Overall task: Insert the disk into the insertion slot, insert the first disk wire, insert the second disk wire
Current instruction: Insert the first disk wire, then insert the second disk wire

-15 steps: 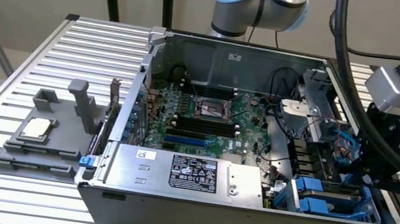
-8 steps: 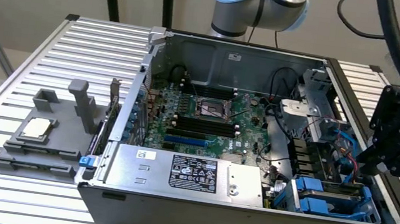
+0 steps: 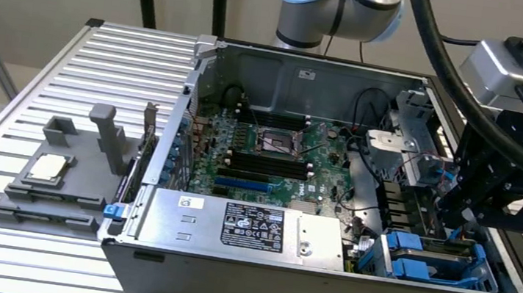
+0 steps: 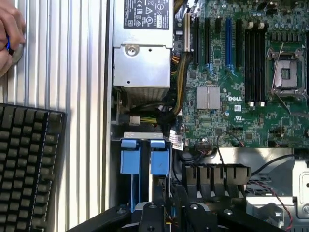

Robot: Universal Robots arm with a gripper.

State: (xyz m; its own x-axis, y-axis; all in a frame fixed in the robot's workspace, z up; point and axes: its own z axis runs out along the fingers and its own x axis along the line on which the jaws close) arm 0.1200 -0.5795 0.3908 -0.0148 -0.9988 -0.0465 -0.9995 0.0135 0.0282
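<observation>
In the exterior view, the black gripper (image 3: 466, 214) hangs over the open grey-metal computer case (image 3: 326, 272), just above the insertion slot (image 3: 436, 259) with its glossy blue plastic fittings.

In the wrist view, the flat blue tabs sit in the slot (image 4: 145, 154) beside the green motherboard (image 4: 241, 72). A hand (image 4: 9, 38) rests on the ribbed table (image 4: 72, 72) near a black keyboard (image 4: 26, 164).
</observation>
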